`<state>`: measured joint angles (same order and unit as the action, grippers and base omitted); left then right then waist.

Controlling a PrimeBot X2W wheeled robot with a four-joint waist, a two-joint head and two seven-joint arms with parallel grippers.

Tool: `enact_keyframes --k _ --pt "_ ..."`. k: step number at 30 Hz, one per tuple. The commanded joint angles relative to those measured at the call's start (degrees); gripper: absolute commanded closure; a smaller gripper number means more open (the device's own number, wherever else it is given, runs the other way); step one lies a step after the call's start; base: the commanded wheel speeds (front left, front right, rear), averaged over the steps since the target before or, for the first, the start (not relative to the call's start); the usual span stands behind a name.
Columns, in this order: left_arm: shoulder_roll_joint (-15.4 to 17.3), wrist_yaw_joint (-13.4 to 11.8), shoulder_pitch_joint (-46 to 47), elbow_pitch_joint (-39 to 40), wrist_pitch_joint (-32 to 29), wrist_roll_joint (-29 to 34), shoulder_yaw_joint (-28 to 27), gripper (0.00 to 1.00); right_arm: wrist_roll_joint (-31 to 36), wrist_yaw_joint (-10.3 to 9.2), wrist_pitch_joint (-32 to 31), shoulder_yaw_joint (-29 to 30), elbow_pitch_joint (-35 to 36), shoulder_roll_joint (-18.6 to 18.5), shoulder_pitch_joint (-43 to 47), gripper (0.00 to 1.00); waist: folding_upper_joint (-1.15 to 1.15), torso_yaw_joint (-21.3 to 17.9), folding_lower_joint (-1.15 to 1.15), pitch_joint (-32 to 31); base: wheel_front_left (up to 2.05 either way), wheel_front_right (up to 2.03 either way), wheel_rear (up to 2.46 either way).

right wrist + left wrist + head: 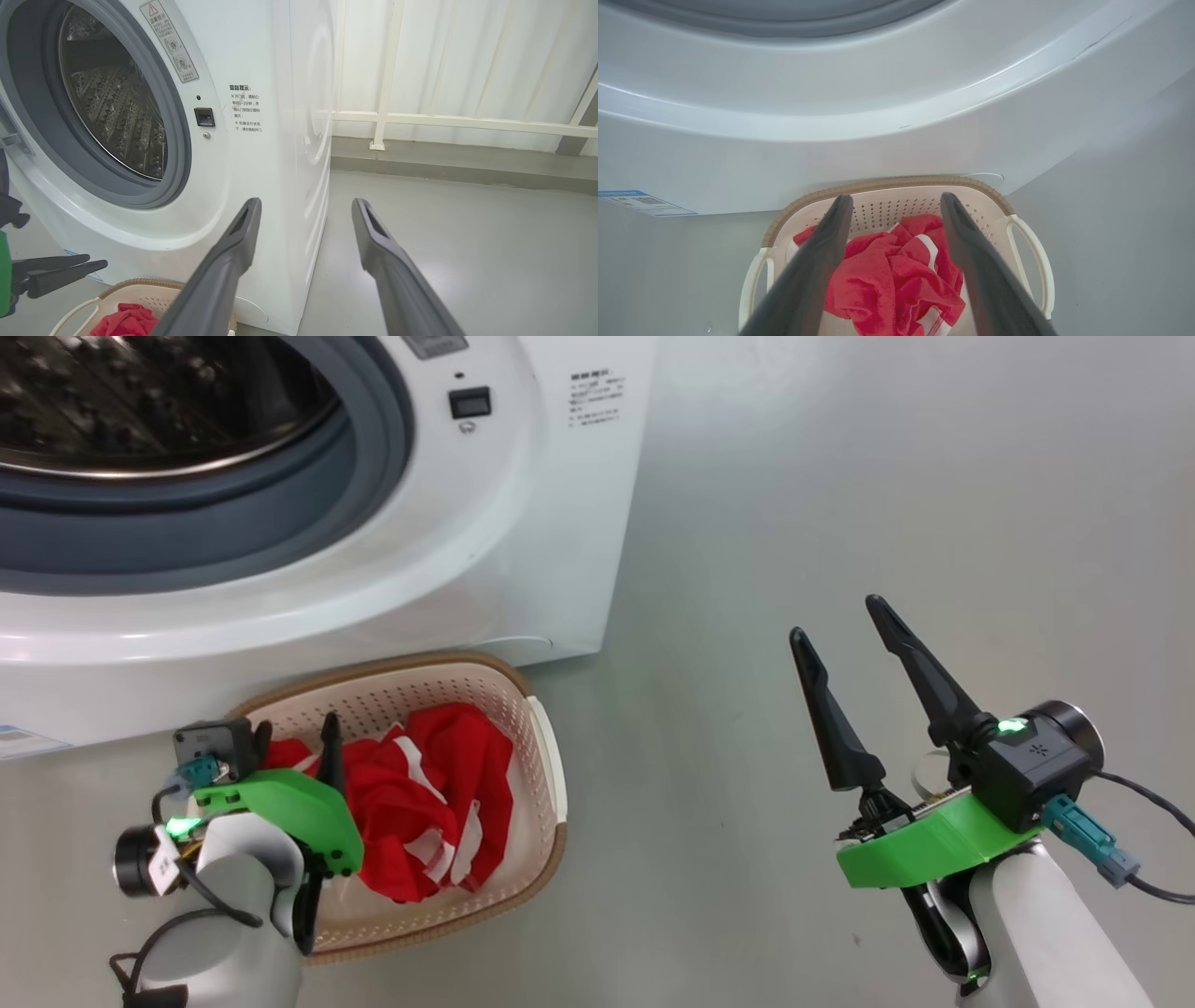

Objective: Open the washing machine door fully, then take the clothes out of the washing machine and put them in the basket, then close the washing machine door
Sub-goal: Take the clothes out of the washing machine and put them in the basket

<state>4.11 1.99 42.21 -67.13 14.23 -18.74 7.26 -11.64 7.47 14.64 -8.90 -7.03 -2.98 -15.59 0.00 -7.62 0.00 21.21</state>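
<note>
Left wrist view: the left gripper (896, 198), jaws spread, hangs just over the clothes (896, 280) heaped in the basket (887, 183) beside the washing machine (878, 116). The right gripper (834, 616), also spread, is well off right; the left arm looks nearer the drum (140, 401).

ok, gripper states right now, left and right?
Left gripper: open, holding nothing, above the red clothes lying in the basket.
Right gripper: open, holding nothing.
</note>
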Motion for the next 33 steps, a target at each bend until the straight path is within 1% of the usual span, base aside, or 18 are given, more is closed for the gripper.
enact_keyframes --k 1,9,13,14,17,20,24,33 --pt "1.3 0.0 -1.8 3.7 0.7 0.0 -1.4 0.0 0.6 0.02 0.4 -0.6 1.1 0.1 1.1 0.0 0.0 1.9 0.0 -2.4 0.0 0.0 0.0" --pt "0.8 -1.2 -11.2 22.8 0.8 1.7 -3.7 0.0 1.1 0.02 0.4 1.4 0.3 -0.3 3.0 0.0 0.0 3.4 0.0 -6.3 0.0 0.0 0.0" --pt "0.2 -0.8 -15.5 31.1 0.8 1.1 -5.3 0.0 1.5 0.02 0.4 3.1 0.1 -0.4 3.4 0.0 0.0 4.2 0.0 -7.9 0.0 0.0 0.0" --pt "0.2 -0.8 -15.5 31.1 0.8 1.1 -5.3 0.0 1.5 0.02 0.4 3.1 0.1 -0.4 3.4 0.0 0.0 4.2 0.0 -7.9 0.0 0.0 0.0" --pt "-0.2 -0.5 -18.4 36.4 0.8 1.2 -6.0 0.0 1.7 0.02 0.4 3.9 -0.4 -0.3 3.8 0.0 0.0 4.8 0.0 -9.2 0.0 0.0 0.0" --pt "-0.5 0.3 -21.0 40.8 0.8 0.9 -6.3 0.0 1.9 0.02 0.4 4.5 -0.8 -0.3 4.2 0.0 0.0 5.3 0.0 -10.3 0.0 0.0 0.0" --pt "-0.6 0.5 -24.0 45.8 0.8 2.2 -6.4 0.0 2.1 0.02 0.4 5.5 -1.1 -0.2 4.9 0.0 0.0 6.0 0.0 -11.6 0.0 0.0 0.0" --pt "0.6 -0.1 -29.2 51.2 0.8 3.9 -7.6 0.0 2.7 0.02 0.4 8.1 -1.1 0.0 6.6 0.0 0.0 6.5 0.0 -13.8 0.0 0.0 0.0"
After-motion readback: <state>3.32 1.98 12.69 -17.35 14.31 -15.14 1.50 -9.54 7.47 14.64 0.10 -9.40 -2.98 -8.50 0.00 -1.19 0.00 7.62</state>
